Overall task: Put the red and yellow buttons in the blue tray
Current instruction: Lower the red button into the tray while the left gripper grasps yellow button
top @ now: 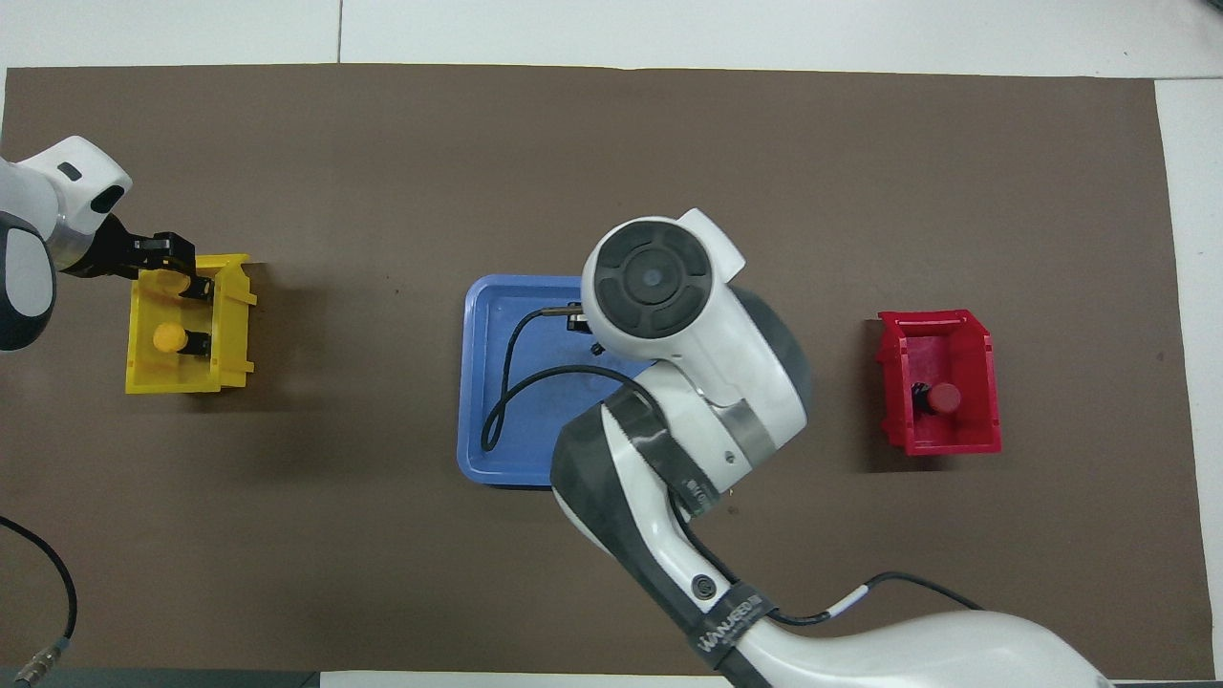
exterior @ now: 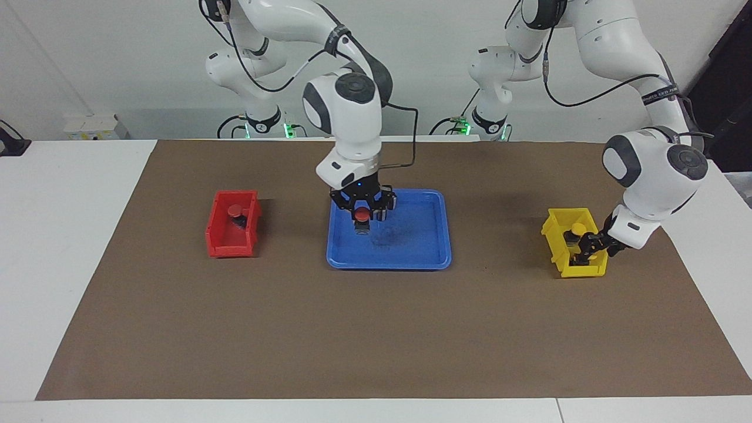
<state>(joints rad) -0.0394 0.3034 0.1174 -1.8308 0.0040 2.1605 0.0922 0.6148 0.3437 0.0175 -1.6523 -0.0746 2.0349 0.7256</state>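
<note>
Two robot arms move buttons from small bins to a blue tray on your bench.

Your right tool (exterior: 362, 215) hangs low over the blue tray (exterior: 423, 244), pinching a red button (exterior: 362, 214) that has not yet been let go. A second red button (exterior: 237, 210) sits in the red bin (exterior: 226, 244) toward the right arm's end of the bench. Your left tool (exterior: 587, 249) is down in the yellow bin (exterior: 555, 235), at the left arm's end, around one yellow button (top: 172, 281); whether it is pressed together I cannot tell. Another yellow button (top: 169, 337) lies beside it in that bin. No button rests loose in the tray, so all four placements remain.
</note>
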